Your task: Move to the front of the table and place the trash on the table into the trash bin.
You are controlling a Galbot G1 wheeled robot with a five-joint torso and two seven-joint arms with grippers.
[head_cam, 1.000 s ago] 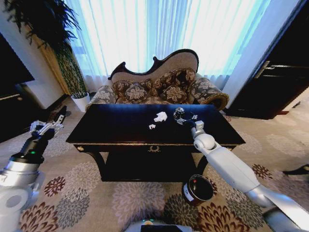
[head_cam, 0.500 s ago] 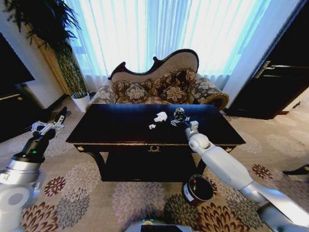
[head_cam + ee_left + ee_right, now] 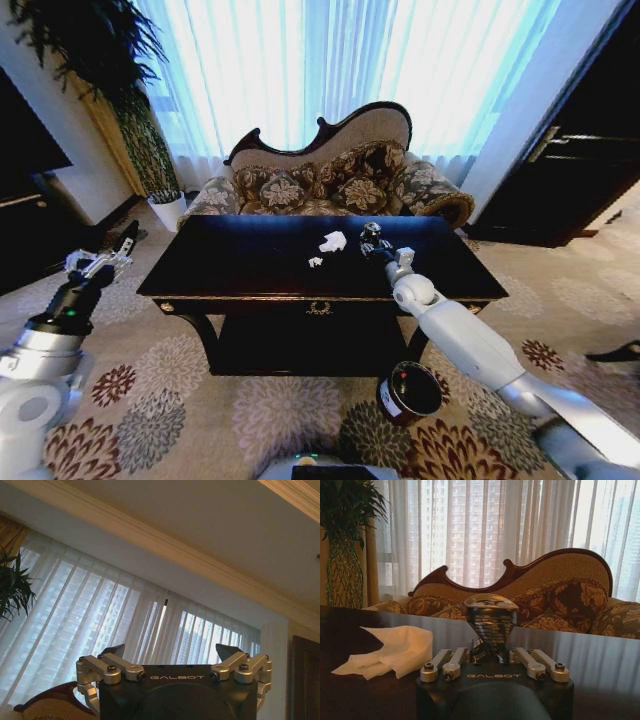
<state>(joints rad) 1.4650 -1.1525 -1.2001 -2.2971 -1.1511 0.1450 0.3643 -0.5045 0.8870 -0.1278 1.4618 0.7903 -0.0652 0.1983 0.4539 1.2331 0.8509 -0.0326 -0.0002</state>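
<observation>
Since a second ago, the right arm has moved a little toward the middle of the bench top and its gripper has closed in on the silvery can; the rest of the room looks unchanged.

At the left edge of the head view, the left gripper (image 3: 103,262) hangs off to the side of the bench, over the carpet, its fingers (image 3: 116,652) spread apart with nothing between them.

Moving right, the dark glossy bench (image 3: 240,262) stands before the patterned sofa (image 3: 330,180). Near the centre of its top lie the white paper bits: a larger wad (image 3: 333,241) and a smaller scrap (image 3: 315,262) just in front of it.

Just right of the wad, the right gripper (image 3: 374,245) reaches over the bench top and its fingers are clenched on the dark silvery crushed can. In the right wrist view the can (image 3: 490,616) sits pinched between the fingers, with the wad (image 3: 395,649) lying near it on the bench.

At the lower right, the black trash bin (image 3: 409,392) stands on the carpet in front of the bench, under the right arm.
</observation>
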